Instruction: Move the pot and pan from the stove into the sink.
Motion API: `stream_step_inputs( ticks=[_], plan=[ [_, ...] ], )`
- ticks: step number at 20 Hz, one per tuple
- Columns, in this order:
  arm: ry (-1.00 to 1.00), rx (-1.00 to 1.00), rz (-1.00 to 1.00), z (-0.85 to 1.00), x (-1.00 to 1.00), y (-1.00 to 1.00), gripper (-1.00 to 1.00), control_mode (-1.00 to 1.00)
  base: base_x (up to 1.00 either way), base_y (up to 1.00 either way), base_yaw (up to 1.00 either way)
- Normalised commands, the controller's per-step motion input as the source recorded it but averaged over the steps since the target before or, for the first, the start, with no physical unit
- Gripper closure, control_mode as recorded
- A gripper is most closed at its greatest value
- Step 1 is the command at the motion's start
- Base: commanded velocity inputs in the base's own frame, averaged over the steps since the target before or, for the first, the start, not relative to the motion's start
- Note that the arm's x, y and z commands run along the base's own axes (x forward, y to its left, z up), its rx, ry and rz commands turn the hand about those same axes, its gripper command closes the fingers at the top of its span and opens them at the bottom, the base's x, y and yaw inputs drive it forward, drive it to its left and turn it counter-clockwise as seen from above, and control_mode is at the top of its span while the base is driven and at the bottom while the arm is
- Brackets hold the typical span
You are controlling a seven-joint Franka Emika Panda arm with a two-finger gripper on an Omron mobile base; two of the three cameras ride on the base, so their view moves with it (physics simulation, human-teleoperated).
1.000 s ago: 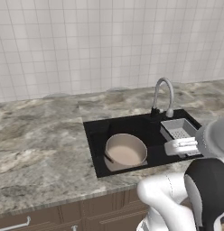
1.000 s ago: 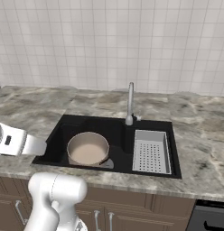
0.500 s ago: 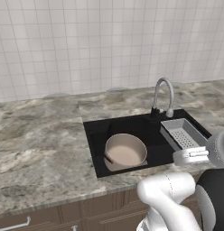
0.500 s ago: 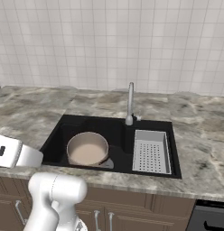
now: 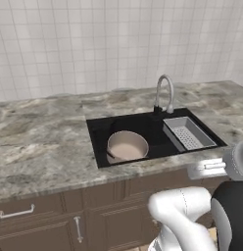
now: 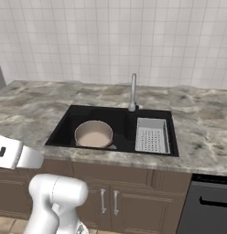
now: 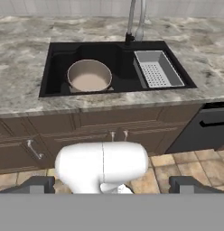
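Pot (image 7: 89,76) sits in sink (image 7: 59,49) at 9 o'clock side; gripper (image 7: 111,185) wide, empty. Pan next: approach stove squarely, grab handle.

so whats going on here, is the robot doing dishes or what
Sort of: it is clearing cookware into the sink. The beige pot already sits in the black basin, left of the grey drainer tray and below the faucet. The gripper is pulled back from the counter, open and holding nothing, its hand camera looking at the sink and the cabinets from a distance. No small dark pan can be made out in the basin, so that part looks undone.
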Motion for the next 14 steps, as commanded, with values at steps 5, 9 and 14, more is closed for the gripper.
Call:
stream_step_inputs(
  ticks=[5,9,14],
  plan=[
    [0.0,0.0,0.0,0.0,0.0,0.0,-1.0,1.0,-0.59,-0.34,-0.08],
    [0.0,0.0,0.0,0.0,0.0,0.0,-1.0,1.0,-0.06,-0.28,-0.38],
    [0.0,0.0,0.0,0.0,0.0,0.0,-1.0,1.0,0.0,-0.12,-0.48]
  ],
)
